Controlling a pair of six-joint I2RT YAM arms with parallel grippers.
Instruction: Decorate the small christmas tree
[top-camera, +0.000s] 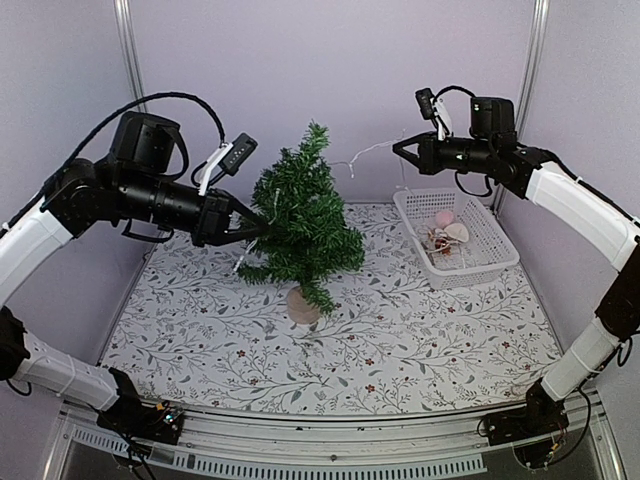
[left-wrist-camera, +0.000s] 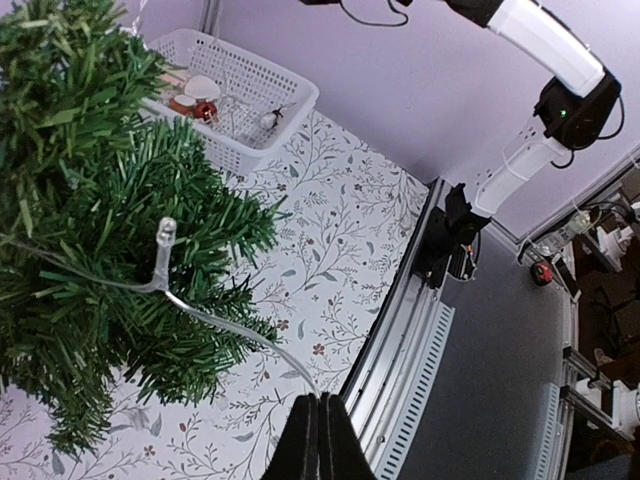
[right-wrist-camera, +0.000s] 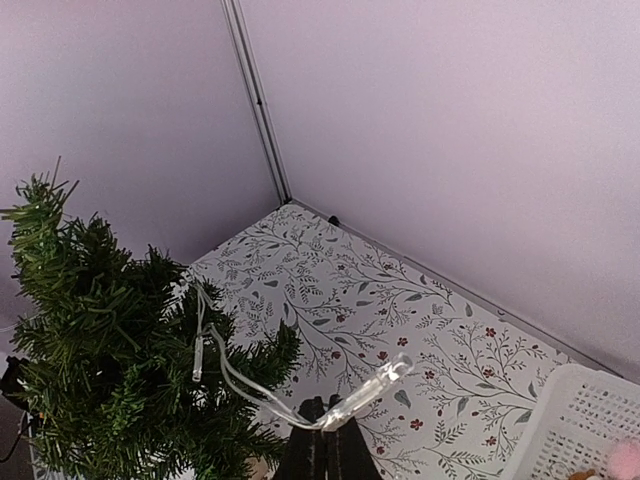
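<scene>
The small christmas tree stands upright mid-table on a pale stump. A clear wire string of lights runs from its branches to both grippers. My left gripper is at the tree's left side, shut on the wire just past a clear bulb that lies on the needles. Up at the right of the treetop, my right gripper is shut on the wire beside another bulb. The strand loops back into the tree.
A white mesh basket sits at the right back of the floral tablecloth, holding a pink ball and several other ornaments. Purple walls close in the back and sides. The metal rail runs along the near edge.
</scene>
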